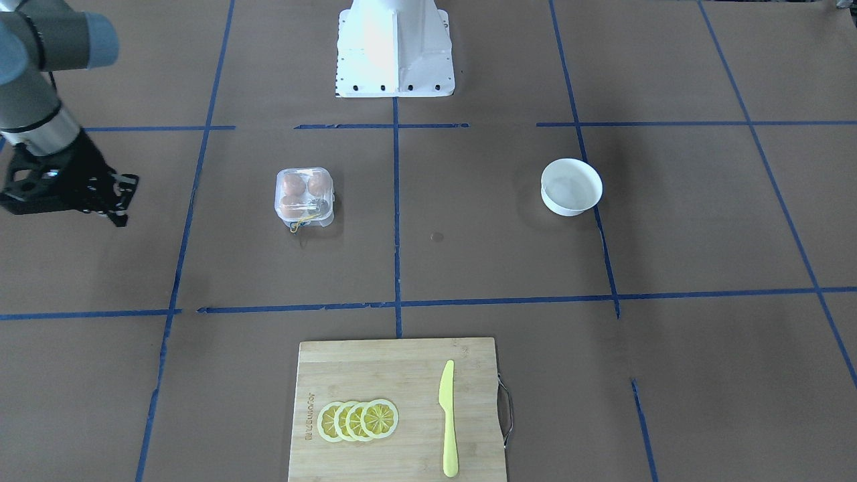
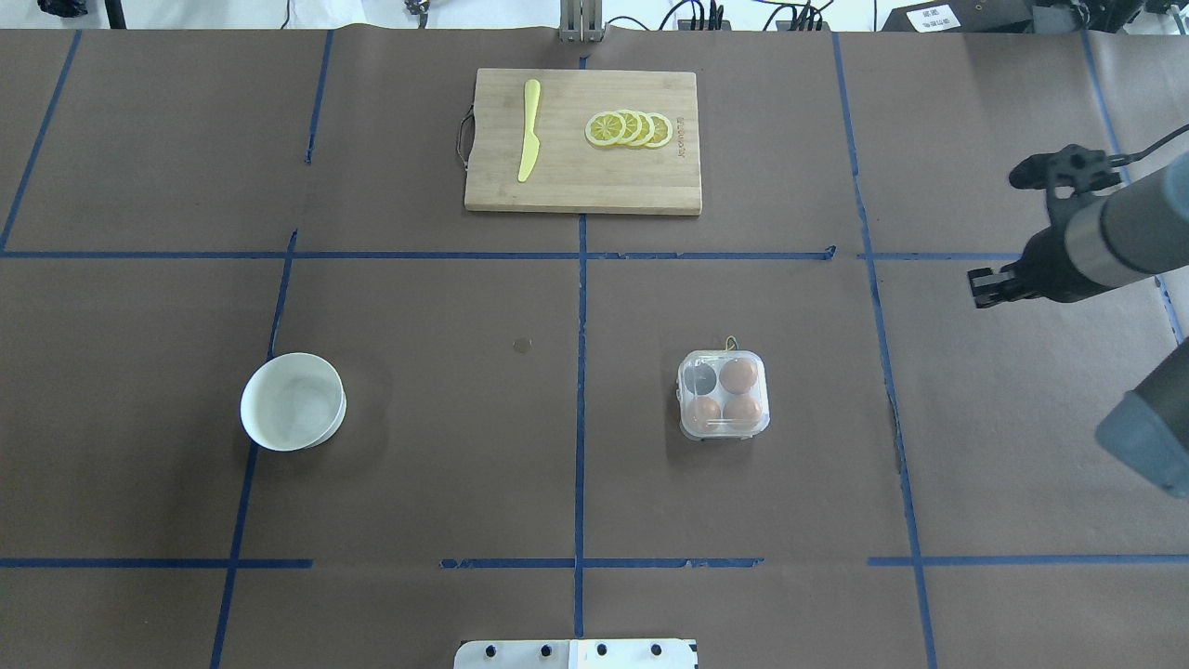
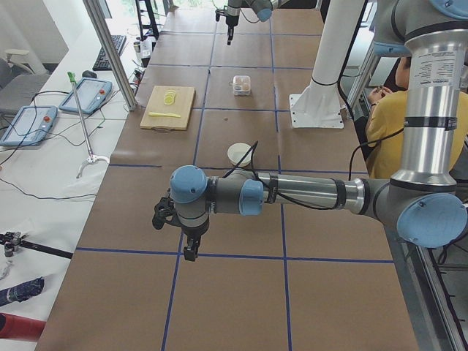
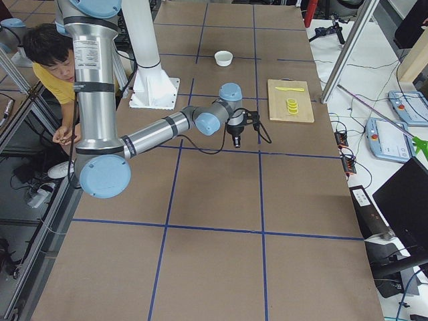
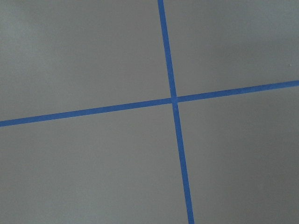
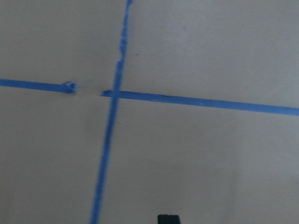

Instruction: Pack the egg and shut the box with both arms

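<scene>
A: Step?
B: Looks finished. The box (image 2: 723, 394) sits on the robot's right side and its lid looks down. Just keep the arms high so they don't clip it.
A: Contents?
B: Three eggs (image 2: 739, 375), one cup empty. The white bowl (image 2: 293, 401) holds nothing.
A: Grippers?
B: The right gripper (image 1: 119, 199) and left gripper (image 3: 189, 252) are both well apart from the box. The right one is closed. Can't tell if the left one's open or closed.

The left arm (image 3: 307, 194) and the right arm (image 4: 157, 128) are silver-grey tubes with light blue caps (image 3: 189, 184) on the joints. A thin black cable (image 3: 248, 157) runs along each. The left hand (image 3: 189, 252) and the right hand (image 4: 236, 142) are black, the pedestal (image 1: 395, 50) white
</scene>
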You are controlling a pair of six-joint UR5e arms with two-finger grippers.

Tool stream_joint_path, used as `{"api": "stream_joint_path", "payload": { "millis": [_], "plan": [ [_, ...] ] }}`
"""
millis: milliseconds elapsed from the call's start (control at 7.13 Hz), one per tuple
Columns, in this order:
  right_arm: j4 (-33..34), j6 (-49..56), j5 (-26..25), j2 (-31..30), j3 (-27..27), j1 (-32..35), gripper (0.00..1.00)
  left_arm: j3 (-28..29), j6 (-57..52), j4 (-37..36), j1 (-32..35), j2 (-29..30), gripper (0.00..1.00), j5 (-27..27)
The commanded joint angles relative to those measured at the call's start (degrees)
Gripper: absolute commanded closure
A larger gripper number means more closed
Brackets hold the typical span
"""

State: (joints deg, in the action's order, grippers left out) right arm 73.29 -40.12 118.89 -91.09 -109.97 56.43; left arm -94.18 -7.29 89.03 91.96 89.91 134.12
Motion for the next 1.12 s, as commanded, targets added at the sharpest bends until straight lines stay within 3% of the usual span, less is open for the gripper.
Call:
{"api": "stream_joint_path", "payload": {
  "millis": [0,140,280,421,982],
  "plan": [
    [0.7,21.8,6.6,-6.4,3.9,15.6,1.00,0.0,0.0,0.0,0.1,-0.1,0.00,0.0],
    [5.0,31.8,8.2,-6.5,5.7,22.8,1.00,0.0,0.0,0.0,0.1,-0.1,0.00,0.0],
    [12.1,39.9,8.4,-5.4,5.8,28.2,0.86,0.0,0.0,0.0,0.1,-0.1,0.00,0.0],
    [15.6,42.6,8.4,-4.5,5.6,30.0,0.01,0.0,0.0,0.0,0.1,-0.1,0.00,0.0],
    [15.1,42.1,8.5,-6.9,8.5,30.0,0.00,0.5,0.1,-0.2,-0.2,-0.1,0.00,-0.1]
  ]
}}
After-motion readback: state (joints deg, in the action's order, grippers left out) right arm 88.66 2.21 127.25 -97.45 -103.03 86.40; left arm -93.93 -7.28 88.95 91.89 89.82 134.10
